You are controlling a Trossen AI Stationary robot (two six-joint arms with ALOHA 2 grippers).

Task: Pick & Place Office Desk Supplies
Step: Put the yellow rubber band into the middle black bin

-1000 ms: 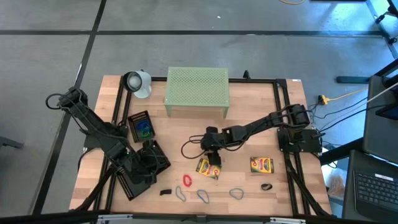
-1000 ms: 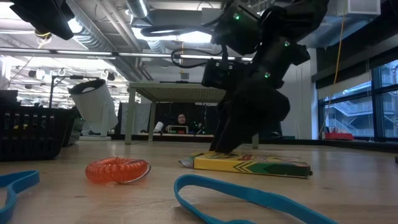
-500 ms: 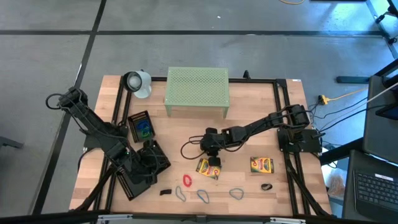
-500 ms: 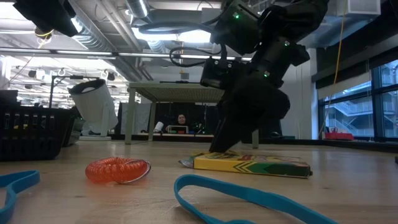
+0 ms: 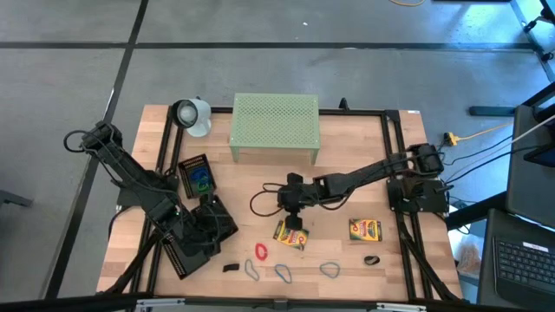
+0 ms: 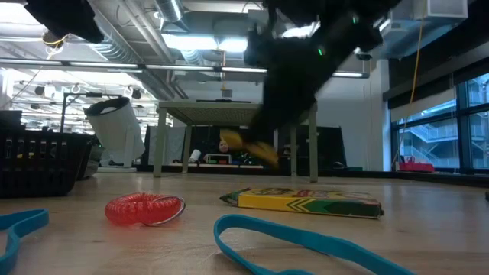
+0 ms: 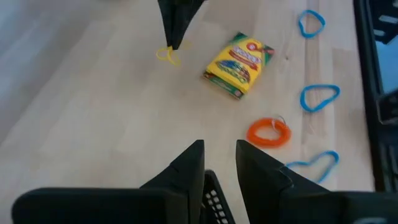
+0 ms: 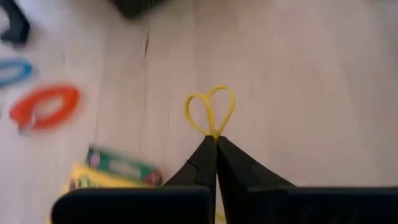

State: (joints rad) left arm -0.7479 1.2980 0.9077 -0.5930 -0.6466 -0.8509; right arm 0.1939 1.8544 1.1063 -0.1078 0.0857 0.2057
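Along the worktop's near edge: blue band loops (image 5: 284, 273), a coiled red band (image 5: 260, 251), a black binder clip (image 5: 230, 268). Farther in, one crayon box (image 5: 290, 235) lying flat, a second (image 5: 365, 230) toward the right edge. Above the first box, right gripper (image 8: 215, 142) clenched on a thin yellow rubber band (image 8: 210, 112), lifted clear of the wood, loop pinched heart-shaped. At the left edge, left gripper (image 7: 218, 163) slightly parted over a black mesh tray (image 5: 198, 234), holding nothing visible. Beyond, another tray (image 5: 197, 177) holding blue and green bands. At the far edge, pale-green perforated stand (image 5: 275, 127).
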